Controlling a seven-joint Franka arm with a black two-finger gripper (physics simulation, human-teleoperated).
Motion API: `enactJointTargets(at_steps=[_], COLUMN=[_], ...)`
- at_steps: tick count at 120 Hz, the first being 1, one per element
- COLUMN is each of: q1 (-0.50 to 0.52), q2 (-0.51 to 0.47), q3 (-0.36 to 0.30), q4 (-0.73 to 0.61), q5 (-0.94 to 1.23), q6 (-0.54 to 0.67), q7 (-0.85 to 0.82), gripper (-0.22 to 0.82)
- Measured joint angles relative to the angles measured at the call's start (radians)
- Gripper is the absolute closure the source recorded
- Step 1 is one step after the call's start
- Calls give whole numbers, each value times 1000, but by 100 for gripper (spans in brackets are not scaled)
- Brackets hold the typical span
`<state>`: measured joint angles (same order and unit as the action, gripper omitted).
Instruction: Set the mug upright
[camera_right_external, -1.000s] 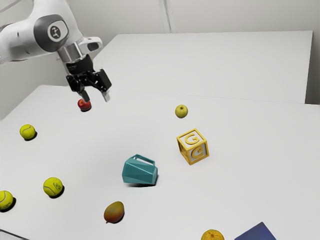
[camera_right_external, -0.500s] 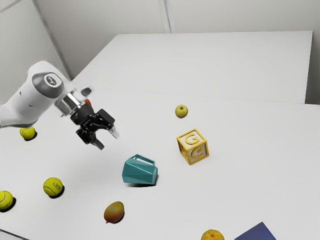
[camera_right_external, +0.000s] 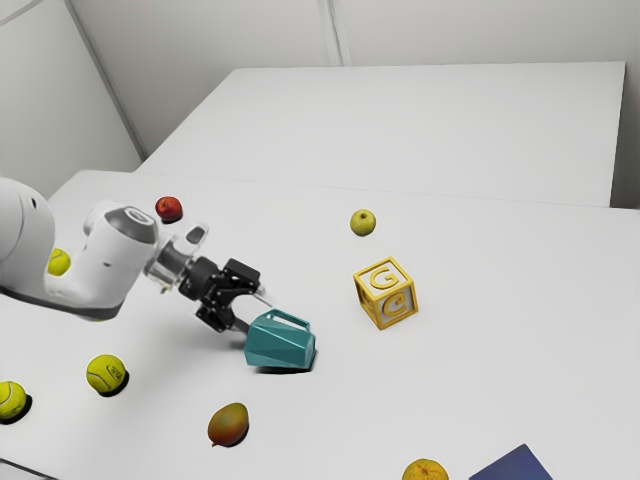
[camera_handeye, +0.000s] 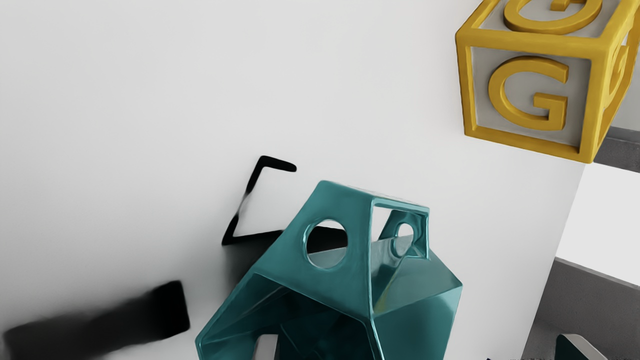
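White matte table (camera_right_external: 500, 270). Glossy teal faceted mug (camera_right_external: 280, 346) on its side, well inside the table's edges; long axis roughly left-to-right in exterior view, mouth toward black two-finger gripper (camera_right_external: 257, 315). Fingers wide apart, gripping nothing.

white arm (camera_right_external: 103, 268), perhaps a logo (camera_right_external: 139, 214)

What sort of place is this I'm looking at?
Probably a simulated robot test room: a robot arm reaches over a plain white table, where a mug, tennis balls and a letter block lie scattered.
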<state>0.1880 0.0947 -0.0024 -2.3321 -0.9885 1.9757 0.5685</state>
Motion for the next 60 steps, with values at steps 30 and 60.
enactJointTargets(at_steps=[30, 60], q1=[14, 15], q2=[30, 23], q3=[-2, -2], q4=[-14, 0], q5=[-66, -72], q6=[-89, -139], q7=[101, 195], gripper=[17, 64])
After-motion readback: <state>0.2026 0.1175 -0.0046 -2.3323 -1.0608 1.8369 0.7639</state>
